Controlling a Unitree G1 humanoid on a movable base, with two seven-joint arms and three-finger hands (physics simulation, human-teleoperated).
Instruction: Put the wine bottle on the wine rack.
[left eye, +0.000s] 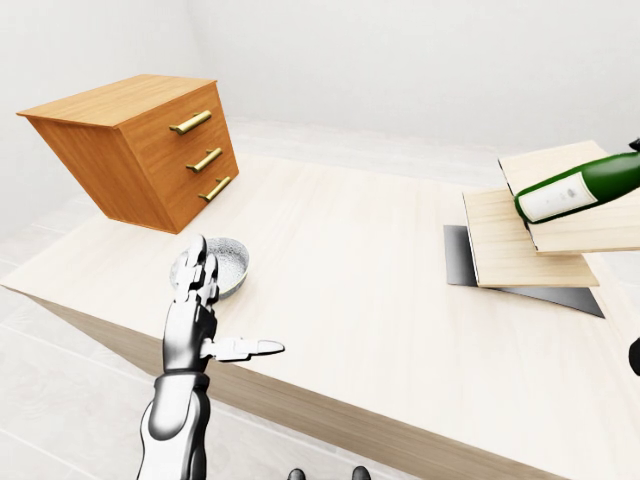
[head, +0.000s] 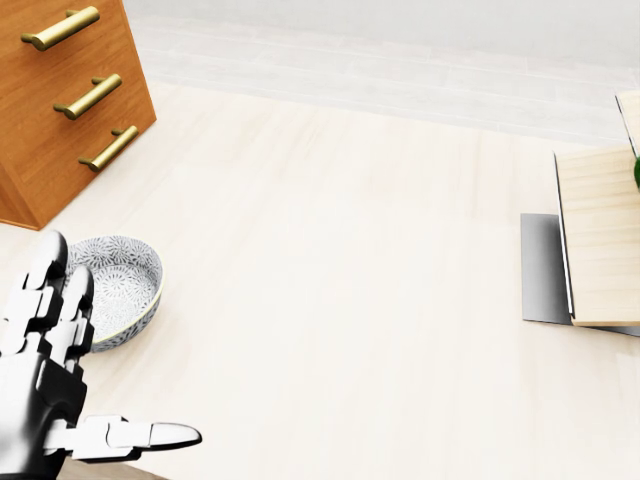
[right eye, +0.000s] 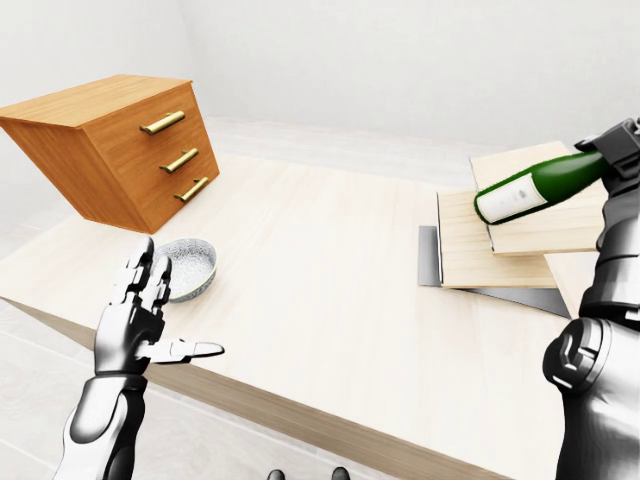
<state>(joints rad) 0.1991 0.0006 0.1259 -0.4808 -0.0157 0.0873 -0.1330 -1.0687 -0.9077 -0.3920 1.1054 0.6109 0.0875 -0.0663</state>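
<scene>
The green wine bottle (right eye: 530, 190) with a white label lies nearly level, base toward the view's left, over the top board of the stepped wooden wine rack (right eye: 480, 250) at the right of the table. I cannot tell whether it touches the board. My right hand (right eye: 615, 150) is shut on the bottle's neck at the right edge of the right-eye view. My left hand (right eye: 165, 310) is open and empty, fingers up and thumb out, over the table's near left edge beside the bowl.
A patterned grey bowl (head: 125, 285) sits on the light wood table (left eye: 340, 260) near my left hand. A wooden drawer cabinet (left eye: 140, 150) with brass handles stands at the upper left. A dark grey plate (left eye: 460, 255) lies under the rack.
</scene>
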